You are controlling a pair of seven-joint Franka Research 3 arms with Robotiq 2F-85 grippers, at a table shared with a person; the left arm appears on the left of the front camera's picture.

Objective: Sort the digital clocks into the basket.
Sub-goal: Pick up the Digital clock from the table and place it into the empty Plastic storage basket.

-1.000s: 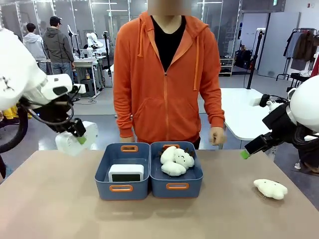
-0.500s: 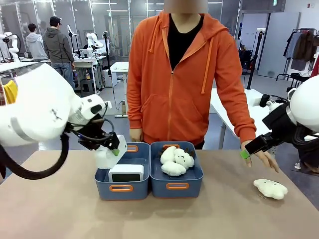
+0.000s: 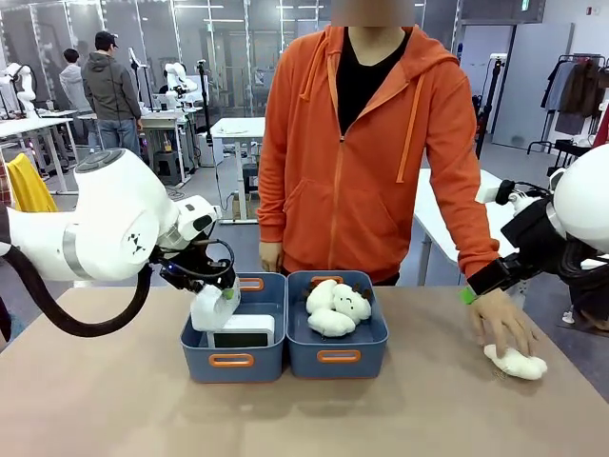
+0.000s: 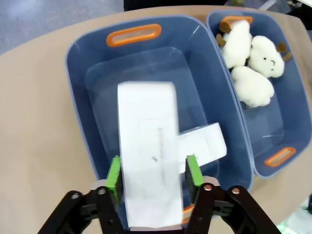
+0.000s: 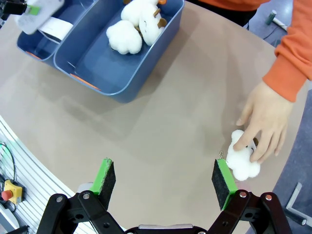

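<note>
The left end effector (image 4: 152, 171) clamps a white digital clock (image 4: 148, 170) by its long sides over the left basket (image 3: 200, 328), where another clock (image 3: 242, 331) lies at the frame's lower centre. It looks light, rigid and smooth, so side pinching suits. The right end effector (image 5: 163, 183) gapes empty above bare tan tabletop (image 5: 161, 131); a workshop lies behind.
</note>
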